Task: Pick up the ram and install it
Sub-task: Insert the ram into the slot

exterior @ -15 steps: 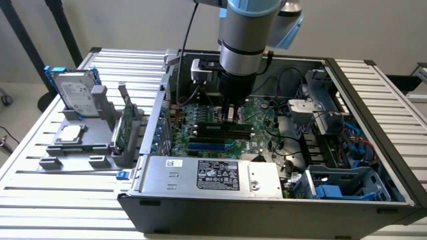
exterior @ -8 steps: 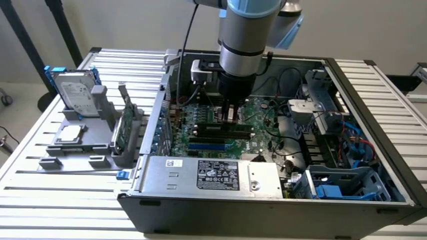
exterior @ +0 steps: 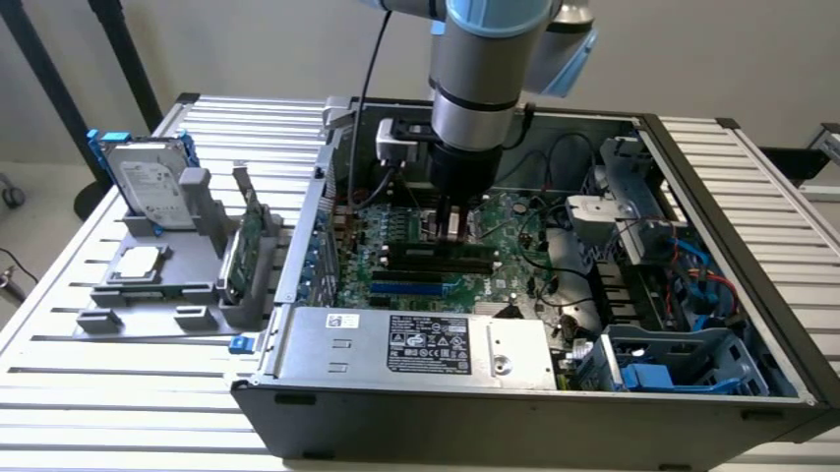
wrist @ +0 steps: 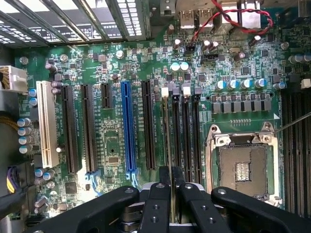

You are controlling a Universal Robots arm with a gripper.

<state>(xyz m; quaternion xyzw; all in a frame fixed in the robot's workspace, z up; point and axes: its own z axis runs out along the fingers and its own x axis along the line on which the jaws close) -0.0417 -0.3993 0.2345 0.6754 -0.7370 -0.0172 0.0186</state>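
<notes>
Gripper [exterior: 453,224] reaches down into the open computer case [exterior: 525,413] from the arm [exterior: 483,69], low over the motherboard [exterior: 420,258], about mid-board in the exterior view. Fingers hard to read here. A dark ram [exterior: 434,264] stick is held in the gripper at a slot, running across the board. Case sits on a slatted metal table [exterior: 79,393], light grey, ribs running side to side. On the exterior view's left, a grey holder tray [exterior: 145,295] carries a silver hard drive [exterior: 142,182] with blue rails standing up, a small chip package [exterior: 137,263] lying flat, and a green expansion card [exterior: 244,246] on edge. Power supply [exterior: 420,344] with a label fills the case's near corner; blue drive cage [exterior: 670,369] at the exterior view's right. Plain pale wall behind, black stand legs at the far left corner.

Wrist view: gripper [wrist: 171,194] black fingers [wrist: 158,208] pressed near together, pinching the thin edge of a ram [wrist: 169,145] stick that stands upright in line with the memory slots [wrist: 187,136]. Whether it is fully seated cannot be told. Bare CPU socket [wrist: 243,167] just beside the slots; blue expansion slot [wrist: 128,128] and white slot [wrist: 47,124] further off. Red and black twisted wires [wrist: 228,17] cross the board's far edge, and table slats [wrist: 73,19] show past the case wall.
</notes>
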